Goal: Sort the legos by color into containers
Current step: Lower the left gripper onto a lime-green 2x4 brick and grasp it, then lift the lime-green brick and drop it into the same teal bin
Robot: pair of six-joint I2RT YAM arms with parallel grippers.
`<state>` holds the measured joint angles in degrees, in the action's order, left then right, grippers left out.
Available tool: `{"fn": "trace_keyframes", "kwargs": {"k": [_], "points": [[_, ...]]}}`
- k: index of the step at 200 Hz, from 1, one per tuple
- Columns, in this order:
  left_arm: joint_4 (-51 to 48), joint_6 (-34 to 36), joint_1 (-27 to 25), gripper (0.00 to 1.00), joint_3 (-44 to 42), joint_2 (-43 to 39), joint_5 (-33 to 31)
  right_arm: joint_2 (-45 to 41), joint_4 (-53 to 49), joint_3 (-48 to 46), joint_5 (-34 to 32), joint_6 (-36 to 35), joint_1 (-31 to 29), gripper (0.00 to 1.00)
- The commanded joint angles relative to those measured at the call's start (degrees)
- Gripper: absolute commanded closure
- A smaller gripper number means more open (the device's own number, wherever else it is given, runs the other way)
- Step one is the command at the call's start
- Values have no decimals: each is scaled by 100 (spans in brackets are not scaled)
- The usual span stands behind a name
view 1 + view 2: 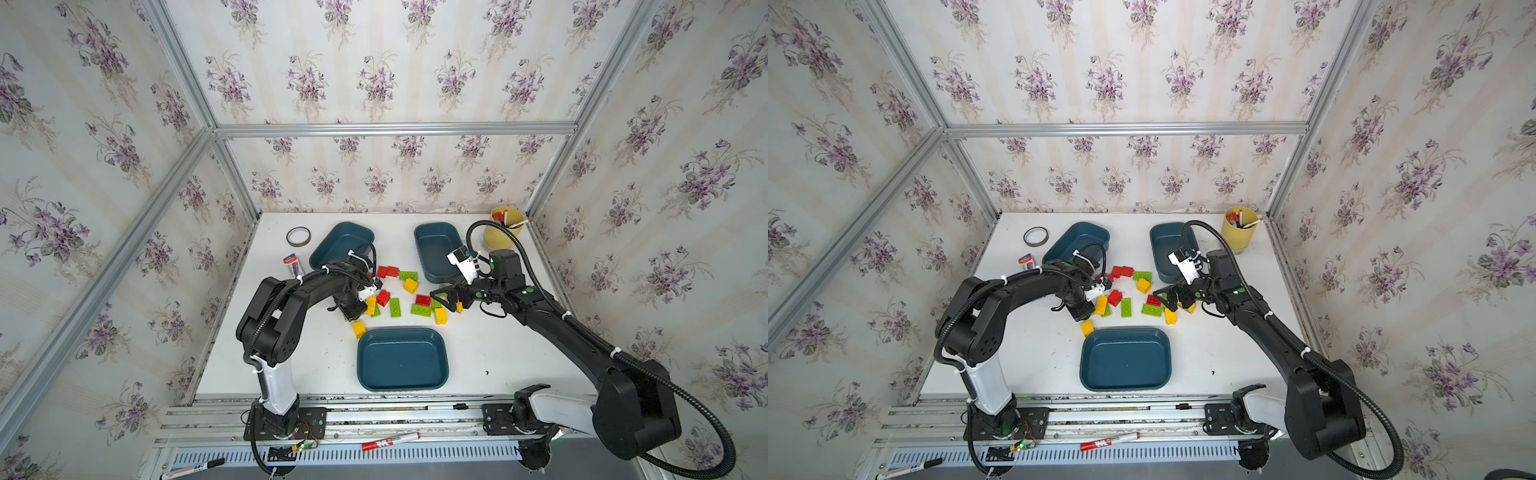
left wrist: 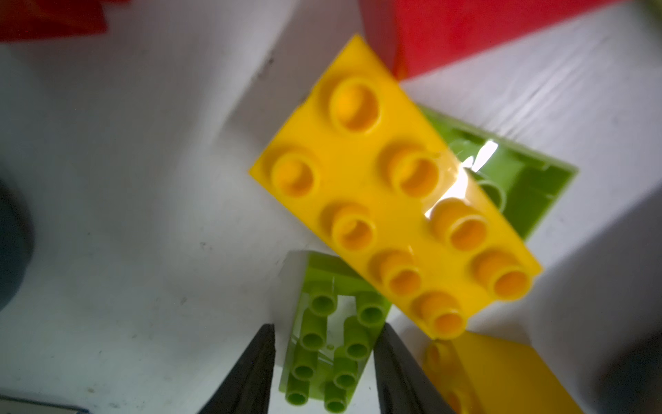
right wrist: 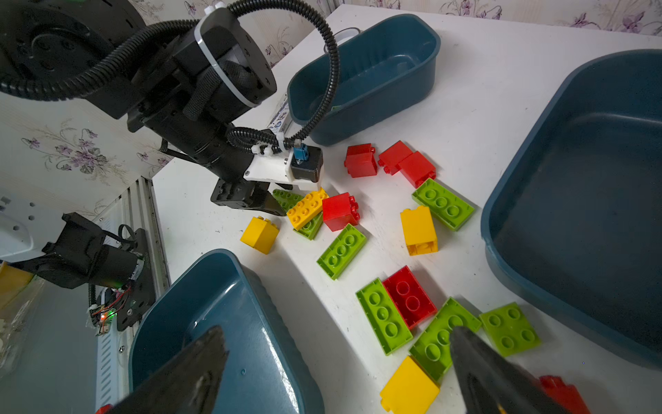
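Black fingers (image 2: 250,376) of left gripper (image 2: 324,326) narrowly apart either side of a lime green oblong studded plastic brick (image 2: 329,351), a sliver of gap at one; right gripper (image 3: 335,331) spread wide above red, yellow and green bricks (image 1: 395,307) on white table (image 1: 498,353) between three dark teal plastic trays (image 1: 402,359); lettering on red-and-white marker (image 1: 390,441) unreadable.

Bright, even light fills both top views, whose walls bow outward at the edges. Seen close in the left wrist view, the yellow oblong brick (image 2: 358,200) bears a white glare patch and the red brick (image 2: 465,32) blurs. Soft grey shadows lie on the table (image 3: 483,107).
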<state>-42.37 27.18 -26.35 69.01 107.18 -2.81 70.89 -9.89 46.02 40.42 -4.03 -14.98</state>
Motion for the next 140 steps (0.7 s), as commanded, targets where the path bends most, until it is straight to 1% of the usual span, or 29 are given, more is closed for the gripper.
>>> {"fn": "trace_keyframes", "kwargs": {"k": [1, 35, 62, 97, 140], "points": [[-303, 178, -28, 55, 149, 98, -51, -14, 40, 56, 133, 34, -5, 0], [-386, 151, -28, 65, 277, 194, -62, -32, 21, 97, 132, 43, -5, 0], [-387, 36, -24, 70, 330, 229, -77, -15, 13, 117, 151, 43, -5, 0], [-492, -126, -28, 71, 401, -9, 37, -13, 30, 121, 163, 58, -5, 0], [-1100, -577, 23, 70, 917, -674, 480, 44, 285, 155, 254, 264, -5, 0]]}}
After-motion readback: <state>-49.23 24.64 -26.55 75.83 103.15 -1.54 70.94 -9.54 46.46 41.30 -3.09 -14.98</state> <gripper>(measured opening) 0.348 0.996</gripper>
